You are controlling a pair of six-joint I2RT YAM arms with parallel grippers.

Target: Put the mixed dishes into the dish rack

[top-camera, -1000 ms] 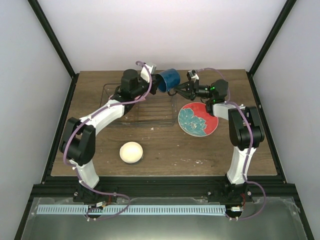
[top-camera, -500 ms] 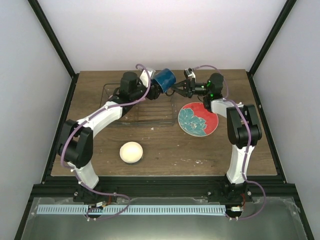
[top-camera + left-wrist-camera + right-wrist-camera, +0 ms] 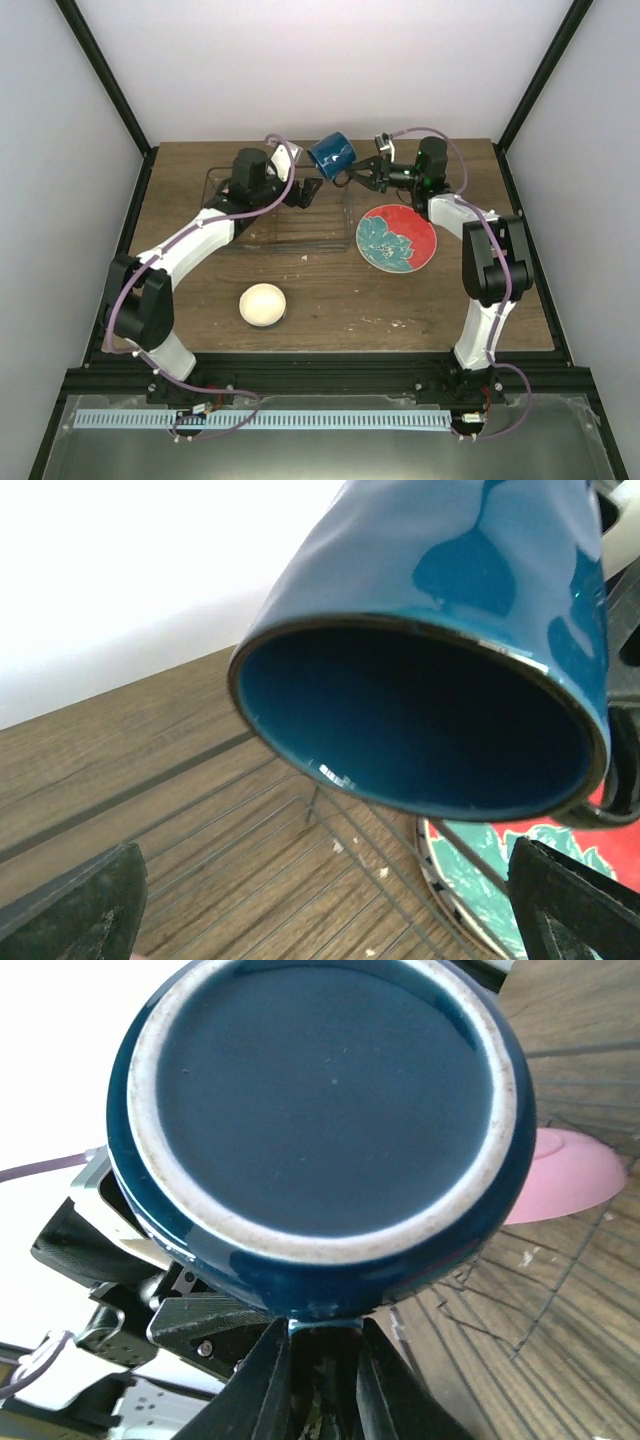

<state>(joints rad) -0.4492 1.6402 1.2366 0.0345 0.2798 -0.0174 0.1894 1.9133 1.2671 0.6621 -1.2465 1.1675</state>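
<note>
Jutting from clamped right tool point(image 3: 351, 177) — dark blue mug point(image 3: 333, 155) — just off wide-open left tool point(image 3: 308, 190)

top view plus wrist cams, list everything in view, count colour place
mug: one, dark blue, lifted over the rack's right end
dish rack: one, grey wire, far left-centre of table
pink plate: one, pink, at the rack wires, right wrist view
flowered plate: one, red and teal, right of the rack
bowl: one, cream, near front of table
table: one, brown wood, under everything
left gripper: one, black, open beside the mug
right gripper: one, black, shut on the mug's handle
</note>
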